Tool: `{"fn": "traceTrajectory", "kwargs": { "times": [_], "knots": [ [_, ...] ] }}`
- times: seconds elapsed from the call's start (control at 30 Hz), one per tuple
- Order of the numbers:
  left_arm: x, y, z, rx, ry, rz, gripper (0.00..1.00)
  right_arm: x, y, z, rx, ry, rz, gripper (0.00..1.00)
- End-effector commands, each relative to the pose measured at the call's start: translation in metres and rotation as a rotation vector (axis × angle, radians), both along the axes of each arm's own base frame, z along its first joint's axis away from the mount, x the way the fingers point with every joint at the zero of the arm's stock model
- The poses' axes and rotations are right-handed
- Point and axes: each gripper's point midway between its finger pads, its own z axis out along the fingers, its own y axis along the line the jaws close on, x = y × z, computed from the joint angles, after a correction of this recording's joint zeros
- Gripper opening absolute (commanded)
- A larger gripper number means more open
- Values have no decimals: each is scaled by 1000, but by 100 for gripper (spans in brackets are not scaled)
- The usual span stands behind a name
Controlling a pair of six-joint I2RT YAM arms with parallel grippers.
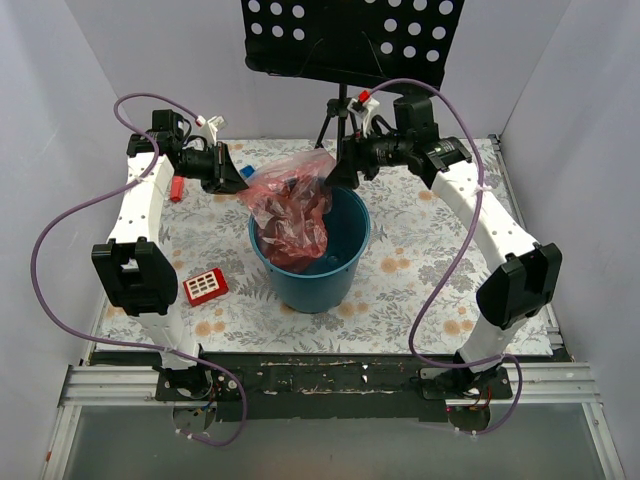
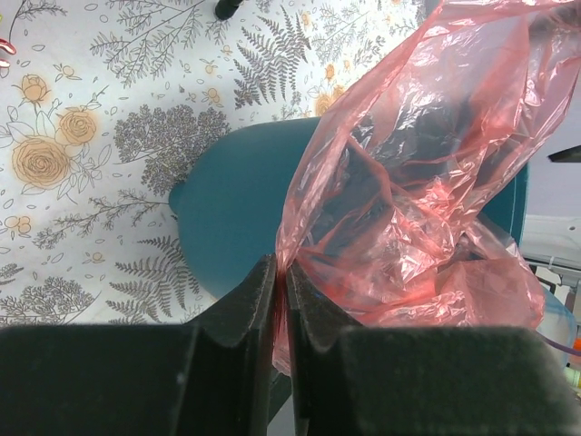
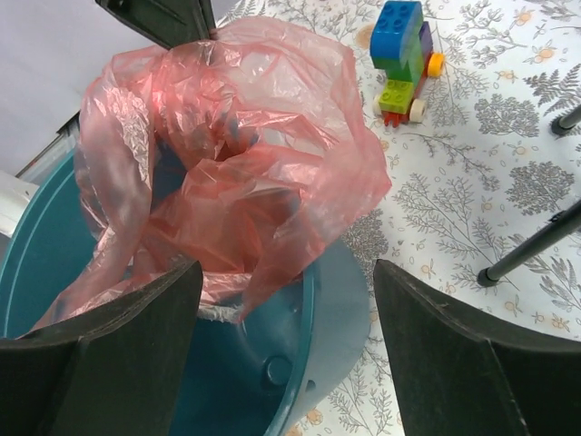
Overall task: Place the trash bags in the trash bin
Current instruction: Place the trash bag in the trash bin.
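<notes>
The red-pink trash bag [image 1: 293, 215] hangs mostly inside the teal trash bin [image 1: 345, 272], its top edge pinched in the closed left gripper [image 2: 281, 272] while the right gripper [image 3: 286, 277] gapes empty, so next the right should close on the bag while the left keeps hold.

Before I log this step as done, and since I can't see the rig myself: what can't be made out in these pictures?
- Bin floor: top view, the bag covers it; right wrist view shows only a patch.
- Bag's lower end: every view, lost in its own folds inside the bin.
- Red thing by the left arm: top view, too small to identify.
</notes>
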Motion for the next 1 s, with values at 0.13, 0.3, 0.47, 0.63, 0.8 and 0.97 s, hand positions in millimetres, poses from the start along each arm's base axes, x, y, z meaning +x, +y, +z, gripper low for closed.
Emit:
{"fn": "traceTrajectory", "kwargs": {
  "times": [0.13, 0.3, 0.47, 0.63, 0.8, 0.97],
  "knots": [
    [-11, -2, 28, -9, -86, -10, 9, 22, 16, -6, -49, -59, -82, 58],
    [-3, 9, 17, 79, -110, -1, 8, 37, -1, 4, -40, -65, -145, 1],
    [8, 13, 8, 110, -130, -34, 8, 36, -15, 14, 12, -31, -129, 1],
    [7, 10, 5, 89, -124, -79, 8, 14, -9, 17, 80, 31, -33, 17],
    [11, 0, 17, 12, -134, -87, 8, 21, -11, 14, 70, 24, -82, 34],
    [20, -6, 27, -48, -134, -80, 8, 35, -8, 23, 80, -11, -113, 32]
  ]
}}
